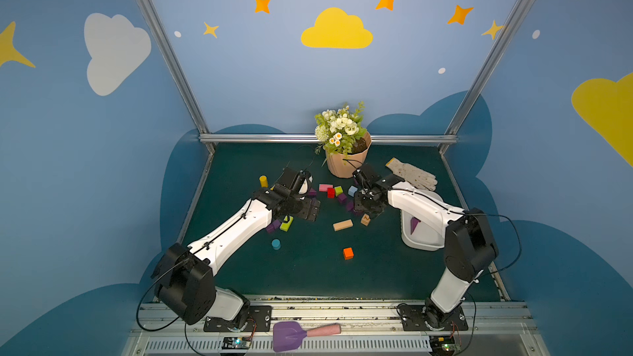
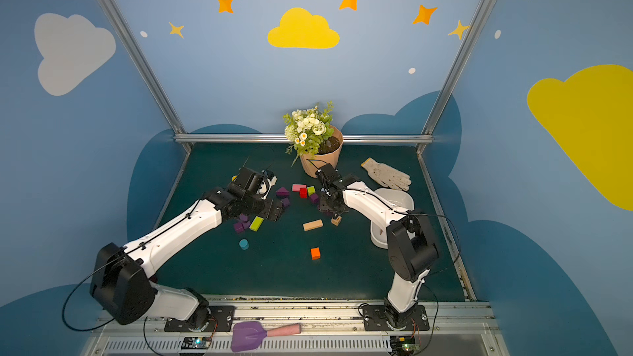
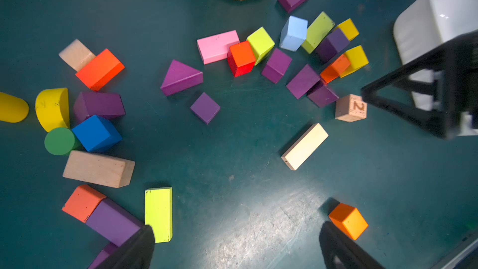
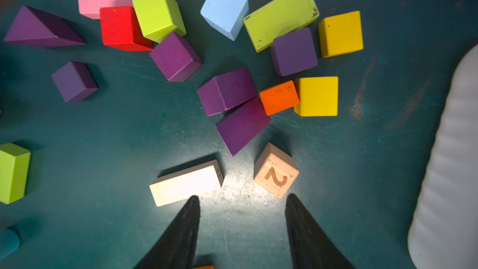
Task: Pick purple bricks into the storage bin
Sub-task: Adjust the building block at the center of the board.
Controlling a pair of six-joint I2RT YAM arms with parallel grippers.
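The right gripper (image 4: 243, 216) is held half-parted and empty over the table (image 4: 103, 177). The nearest of the purple bricks (image 4: 241, 125) is seen just ahead of its tips, long axis slanted. The storage bin (image 4: 452, 151) lies beside this gripper, while the left gripper (image 3: 238, 249) is spread wide, empty, farther off.
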